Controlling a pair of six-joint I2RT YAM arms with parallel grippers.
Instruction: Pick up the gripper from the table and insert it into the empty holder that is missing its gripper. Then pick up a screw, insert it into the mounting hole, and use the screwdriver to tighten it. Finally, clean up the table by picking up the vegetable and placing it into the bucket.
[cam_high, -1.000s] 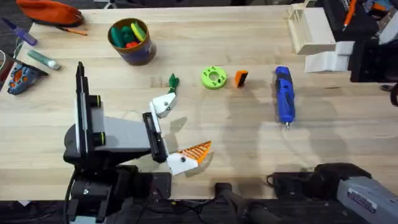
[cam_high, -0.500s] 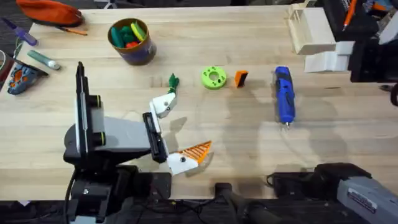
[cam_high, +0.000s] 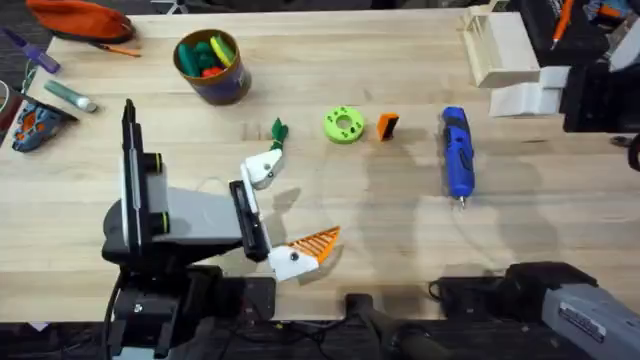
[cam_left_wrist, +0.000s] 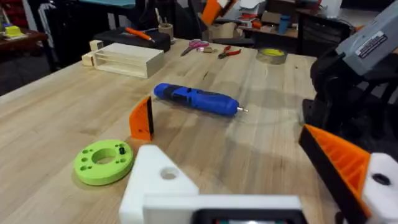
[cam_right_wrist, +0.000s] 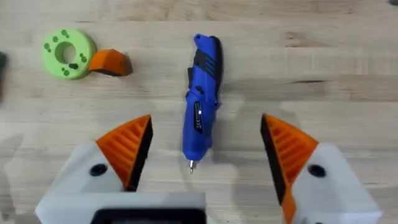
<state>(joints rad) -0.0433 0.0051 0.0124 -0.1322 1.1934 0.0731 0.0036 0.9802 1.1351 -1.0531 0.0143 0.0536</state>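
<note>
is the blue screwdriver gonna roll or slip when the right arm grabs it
The screwdriver looks rigid, so it shouldn't flex. Its rounded pen-shaped body lying flat on the table could roll if nudged sideways. The smooth plastic may slip, though the right gripper's ribbed orange pads should help.

1. The bucket (cam_high: 211, 66) stands at the far left of the table (cam_high: 400, 215).
2. The vegetable (cam_high: 277, 130), disc (cam_high: 343, 125), gripper (cam_high: 387, 125) and screwdriver (cam_high: 457, 153) lie in a row, left to right.
3. The holder (cam_high: 263, 168) sits just before the vegetable.
</note>
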